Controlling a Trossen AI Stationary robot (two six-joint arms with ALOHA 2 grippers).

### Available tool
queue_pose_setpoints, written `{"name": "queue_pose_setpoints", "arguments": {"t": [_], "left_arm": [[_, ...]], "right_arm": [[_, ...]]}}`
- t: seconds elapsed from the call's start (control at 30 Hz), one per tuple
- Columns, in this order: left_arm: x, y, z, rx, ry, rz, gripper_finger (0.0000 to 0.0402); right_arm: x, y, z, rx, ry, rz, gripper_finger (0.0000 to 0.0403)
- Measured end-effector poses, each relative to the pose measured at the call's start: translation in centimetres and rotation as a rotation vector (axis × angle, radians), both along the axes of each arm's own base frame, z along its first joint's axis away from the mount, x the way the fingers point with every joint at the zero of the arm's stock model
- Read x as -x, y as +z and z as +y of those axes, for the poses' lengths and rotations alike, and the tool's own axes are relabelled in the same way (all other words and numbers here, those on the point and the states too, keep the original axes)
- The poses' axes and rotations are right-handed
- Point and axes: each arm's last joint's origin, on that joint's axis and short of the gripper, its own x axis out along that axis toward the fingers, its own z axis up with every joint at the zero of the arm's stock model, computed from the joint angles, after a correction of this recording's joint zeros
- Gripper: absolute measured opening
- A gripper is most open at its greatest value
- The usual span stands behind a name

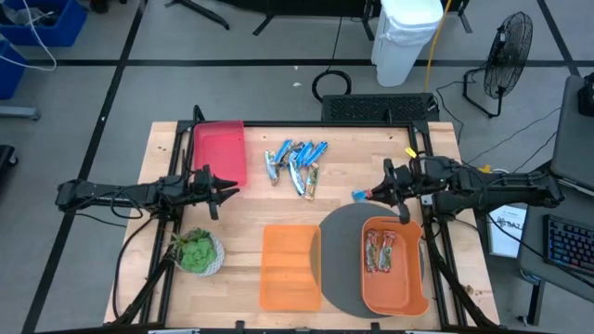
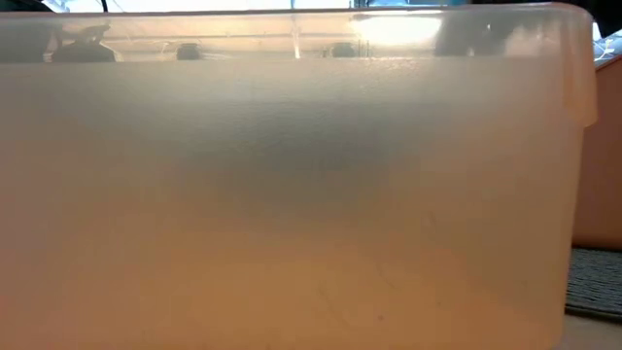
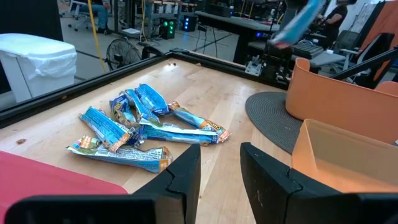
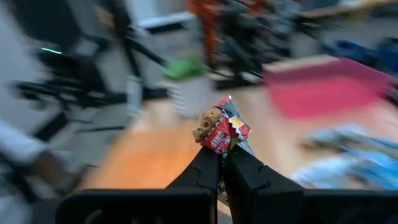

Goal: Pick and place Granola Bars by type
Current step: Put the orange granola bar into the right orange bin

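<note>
Several blue-wrapped granola bars [image 1: 297, 164] lie in a loose pile on the wooden table at the far middle; the pile also shows in the left wrist view [image 3: 140, 127]. My right gripper [image 1: 373, 194] is shut on one bar [image 1: 358, 196], above the table between the pile and the right orange bin [image 1: 415, 295]. That bin holds two reddish-brown bars [image 1: 380, 251]. My left gripper [image 1: 225, 191] is open and empty beside the red tray [image 1: 220, 148], left of the pile. My right gripper pinches the bar between its two fingers [image 4: 245, 171]. The bar's crimped end [image 4: 221, 132], red and brown with silver foil, sticks out past the fingertips. The fingers point roughly level toward the table's left. The bar is lifted clear of the table.
An empty orange bin [image 1: 290, 265] stands at the near middle, and its wall [image 2: 292, 194] fills the low view. The right bin sits on a round grey mat [image 1: 342, 232]. A green plant in a white bowl [image 1: 197, 251] stands at the near left.
</note>
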Motion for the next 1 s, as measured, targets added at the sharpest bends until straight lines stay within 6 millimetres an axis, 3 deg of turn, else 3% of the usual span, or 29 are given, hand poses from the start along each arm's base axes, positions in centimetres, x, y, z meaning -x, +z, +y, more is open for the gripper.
{"name": "queue_pose_setpoints", "arguments": {"t": [0.17,0.37,0.53,0.77,1.0], "left_arm": [[0.0,0.0,0.0,0.0,0.0,0.0,0.0118],[0.0,0.0,0.0,0.0,0.0,0.0,0.0118],[0.0,0.0,0.0,0.0,0.0,0.0,0.0118],[0.0,0.0,0.0,0.0,0.0,0.0,0.0118],[0.0,0.0,0.0,0.0,0.0,0.0,0.0118]], "right_arm": [[0.1,1.0,0.7,-0.048,0.187,-0.097,0.0004],[0.2,2.0,1.8,-0.08,0.274,-0.184,0.0004],[0.8,3.9,3.2,-0.138,0.365,-0.2,0.0004],[1.6,5.1,4.9,-0.089,0.226,-0.045,0.0004],[0.8,5.8,7.3,-0.077,0.164,0.031,0.0004]]}}
